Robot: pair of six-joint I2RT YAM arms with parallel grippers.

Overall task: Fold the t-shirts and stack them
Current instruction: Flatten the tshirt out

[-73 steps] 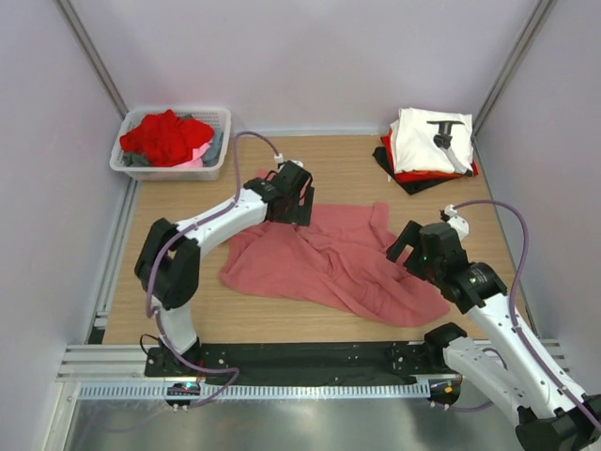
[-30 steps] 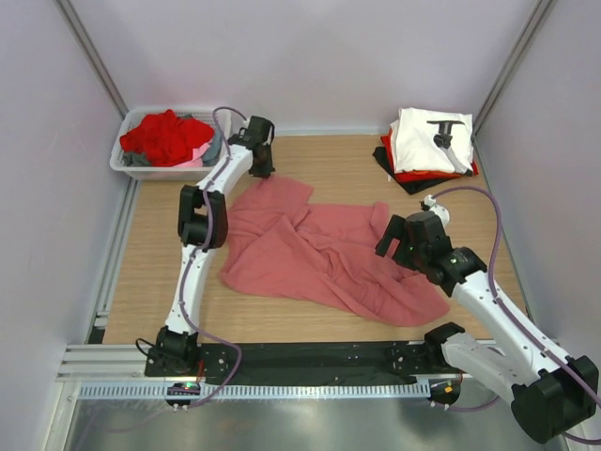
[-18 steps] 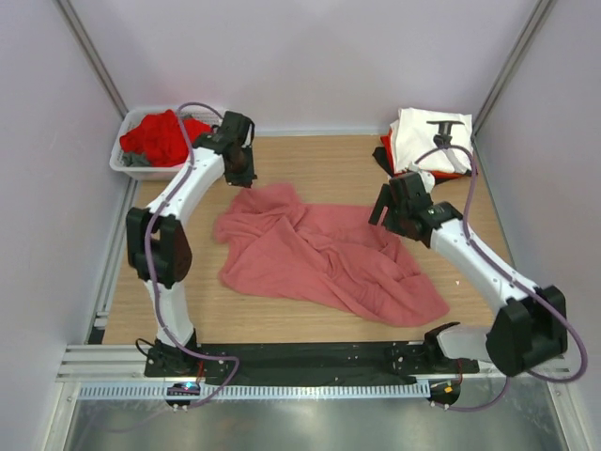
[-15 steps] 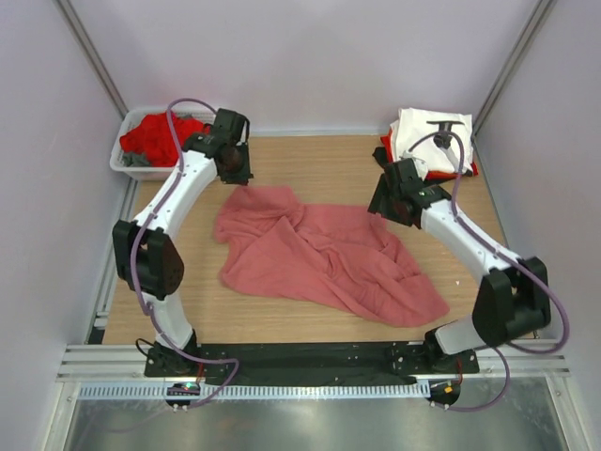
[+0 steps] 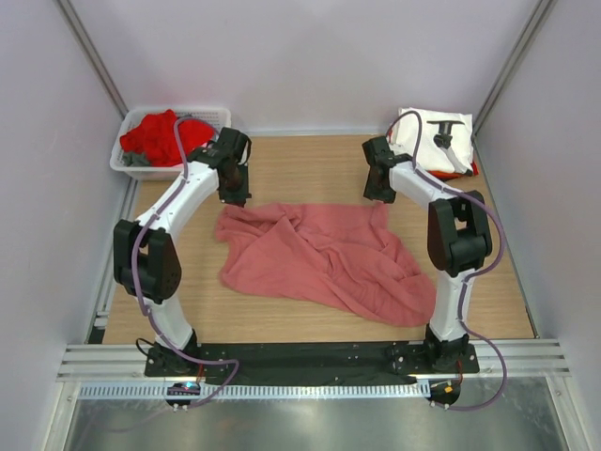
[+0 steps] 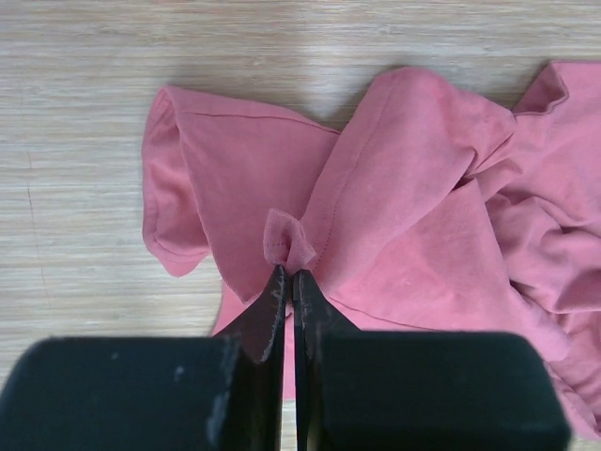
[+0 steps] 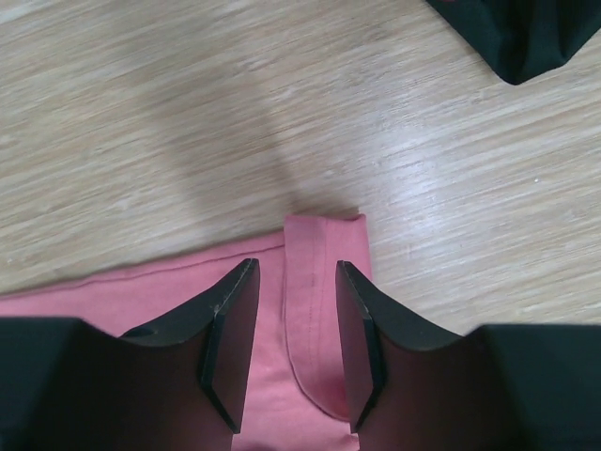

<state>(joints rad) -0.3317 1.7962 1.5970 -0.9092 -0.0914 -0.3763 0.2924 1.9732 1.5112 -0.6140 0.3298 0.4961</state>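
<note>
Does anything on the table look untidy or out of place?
Yes. The pink t-shirt lies crumpled on the table, folds piled over each other, not flat. The left gripper pinches a tuft of it; the right gripper hangs open over one corner.

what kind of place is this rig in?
Probably a lab robot workcell, not a home: plain walls and aluminium framing box in a wooden table, with a basket of tees and a folded stack staged.

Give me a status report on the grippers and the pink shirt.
Left gripper shut, pinching pink shirt. Right gripper open, over shirt's far corner. Shirt crumpled, not yet folded. No obstruction seen.
</note>
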